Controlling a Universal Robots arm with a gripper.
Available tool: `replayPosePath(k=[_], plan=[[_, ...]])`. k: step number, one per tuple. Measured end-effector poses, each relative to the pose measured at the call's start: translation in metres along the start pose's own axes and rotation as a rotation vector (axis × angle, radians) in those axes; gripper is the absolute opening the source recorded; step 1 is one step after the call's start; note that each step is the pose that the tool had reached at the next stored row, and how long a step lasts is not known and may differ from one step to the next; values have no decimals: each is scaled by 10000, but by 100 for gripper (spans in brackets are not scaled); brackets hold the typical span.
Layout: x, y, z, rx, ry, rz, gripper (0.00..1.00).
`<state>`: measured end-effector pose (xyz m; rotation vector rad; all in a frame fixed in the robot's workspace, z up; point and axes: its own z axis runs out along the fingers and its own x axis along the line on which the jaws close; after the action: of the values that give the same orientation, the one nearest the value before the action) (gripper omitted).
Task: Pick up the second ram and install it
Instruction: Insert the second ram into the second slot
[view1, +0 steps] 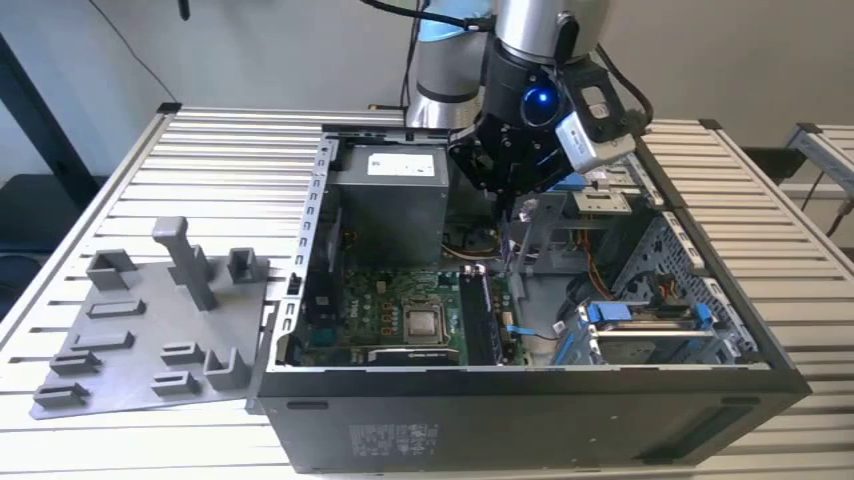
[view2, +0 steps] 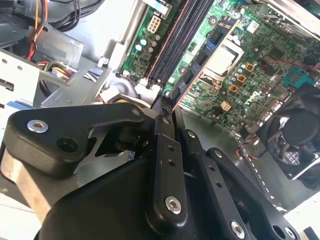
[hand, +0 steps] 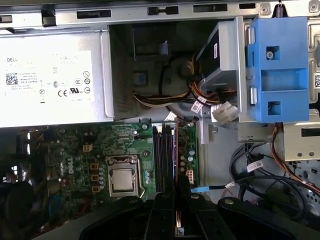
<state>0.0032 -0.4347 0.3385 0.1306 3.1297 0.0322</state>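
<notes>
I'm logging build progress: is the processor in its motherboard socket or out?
In. The square silver processor sits within its socket on the green motherboard, as both wrist views show.

Counter (view1: 214, 150): pale slatted metal top, its ribs running across the exterior view from the left edge to the right. Lying flat on it at lower left of frame: grey fixture plate (view1: 147, 330) with moulded blocks and one tall upright post (view1: 187, 262). Centre to lower right, just beside the plate: black computer case (view1: 534, 420), resting on its side, open face up.
</notes>
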Motion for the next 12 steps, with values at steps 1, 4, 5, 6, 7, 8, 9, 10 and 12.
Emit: replayPosePath(k=[1, 4, 5, 6, 7, 8, 9, 10, 12], plan=[[0, -5, 10, -1, 0, 0, 15], [-1, -17, 38, 1, 0, 0, 15], [-1, -21, 47, 0, -1, 0, 15], [-1, -25, 56, 1, 0, 0, 15], [-1, -28, 65, 2, 0, 1, 15], [-1, -29, 73, 3, -1, 1, 15], [-2, -31, 80, 3, 0, 0, 15], [-2, -33, 87, 4, -1, 1, 15], [-1, -35, 101, 8, -1, 1, 15]])
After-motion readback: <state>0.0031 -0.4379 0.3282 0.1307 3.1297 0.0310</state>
